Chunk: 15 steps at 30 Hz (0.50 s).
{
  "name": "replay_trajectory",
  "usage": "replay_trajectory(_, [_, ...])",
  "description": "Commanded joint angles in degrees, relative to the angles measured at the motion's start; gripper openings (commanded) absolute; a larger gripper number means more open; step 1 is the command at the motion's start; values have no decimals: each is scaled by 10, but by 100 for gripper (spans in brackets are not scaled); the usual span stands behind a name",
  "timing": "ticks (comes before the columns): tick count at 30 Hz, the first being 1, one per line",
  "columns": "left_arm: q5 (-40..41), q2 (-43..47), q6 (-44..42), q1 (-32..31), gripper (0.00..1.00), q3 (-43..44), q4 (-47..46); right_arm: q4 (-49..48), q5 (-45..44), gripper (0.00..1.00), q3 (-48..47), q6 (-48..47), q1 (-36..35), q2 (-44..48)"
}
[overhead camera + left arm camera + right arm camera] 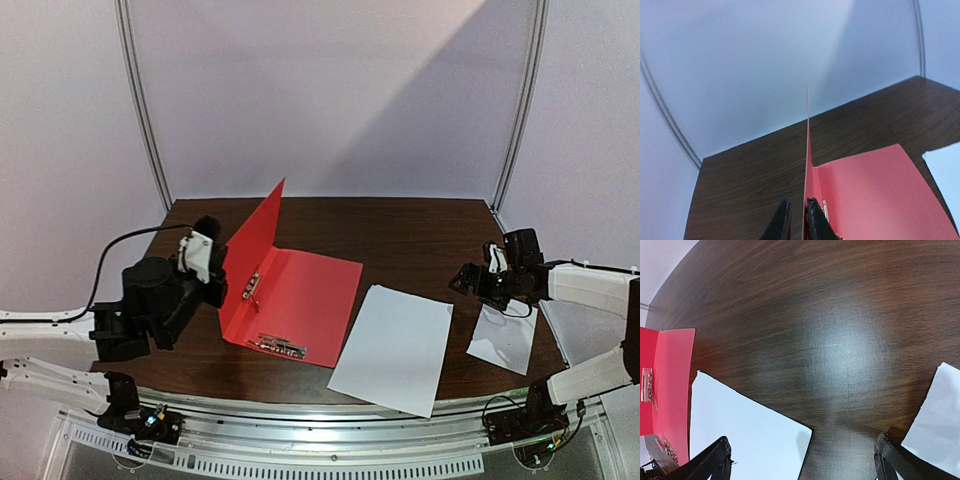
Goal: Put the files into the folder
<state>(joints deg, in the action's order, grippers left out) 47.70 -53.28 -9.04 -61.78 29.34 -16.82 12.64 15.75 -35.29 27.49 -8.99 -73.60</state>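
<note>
Two white paper sheets lie flat on the dark wooden table [420, 230], and neither one is inside the red folder [300, 300].

The folder is open on the left part of the table. Its right half lies flat. Its left half stands up almost straight, like a thin red wall. A small metal clip [250, 287] sits on the flat half, close to the fold.

The big sheet [392, 345] lies just beside the folder's right edge, near the front of the table. The small sheet [503, 338] lies further right, close to the table's right edge and apart from the big one.

The left claw [215, 275] is at the folder's left side, high up by the standing half's top edge. In its own wrist view the left claw [799, 210] has its two fingers nearly pressed together, and the standing red half [807, 150] runs up between them. The red half touches one finger [815, 220]. A thin dark gap shows next to the other finger, so I cannot tell if the claw is really pinching the folder or only propping it.

The right claw [470, 278] hangs over the table between the two sheets. Seen from its wrist, the right claw [802, 440] is spread wide and holds nothing. The big sheet [750, 440] is under one finger, and the small sheet [935, 425] is beside the other.
</note>
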Motion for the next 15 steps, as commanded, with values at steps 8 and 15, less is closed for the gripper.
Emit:
replay_trajectory(8, [117, 182, 382, 112, 27, -88, 218, -2, 26, 99, -13, 3, -2, -17])
replay_trajectory(15, [122, 176, 533, 194, 30, -94, 330, -1, 28, 99, -15, 5, -2, -21])
